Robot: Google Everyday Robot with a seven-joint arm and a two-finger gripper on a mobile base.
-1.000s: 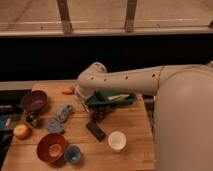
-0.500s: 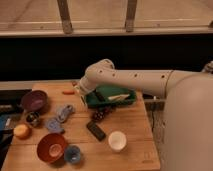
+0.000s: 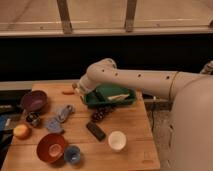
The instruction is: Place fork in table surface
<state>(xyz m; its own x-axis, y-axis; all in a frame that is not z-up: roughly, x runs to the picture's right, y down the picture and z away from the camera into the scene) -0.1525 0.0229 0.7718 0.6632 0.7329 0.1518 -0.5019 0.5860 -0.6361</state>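
Gripper [image 3: 80, 90]: at the end of the white arm [image 3: 135, 80], well above the far left part of the worktop [image 3: 130, 135], at the left end of the green tray [image 3: 111, 95]. Whether its fingers are spread or pressed together cannot be told; the arm's elbow hides most of it.

Green tray: far centre of the worktop, partly under the arm, with a pale item lying inside it.

Fork: cannot be picked out with certainty; no clear silvery utensil shows at the gripper or on the planks.

Small orange-red item [image 3: 67, 92]: just left of the gripper, on the wood.

Dark clustered object [image 3: 98, 115]: in front of the tray.

Black rectangular bar [image 3: 95, 131]: lying at an angle, centre of the worktop.

White cup [image 3: 117, 140]: upright, near the front, right of the bar.

Purple bowl [image 3: 34, 101]: left edge.

Grey-blue crumpled items [image 3: 59, 119]: between the purple bowl and the bar.

Orange fruit [image 3: 21, 131]: left front edge.

Red bowl [image 3: 51, 147]: front left, with a small blue cup [image 3: 72, 154] touching its right side.
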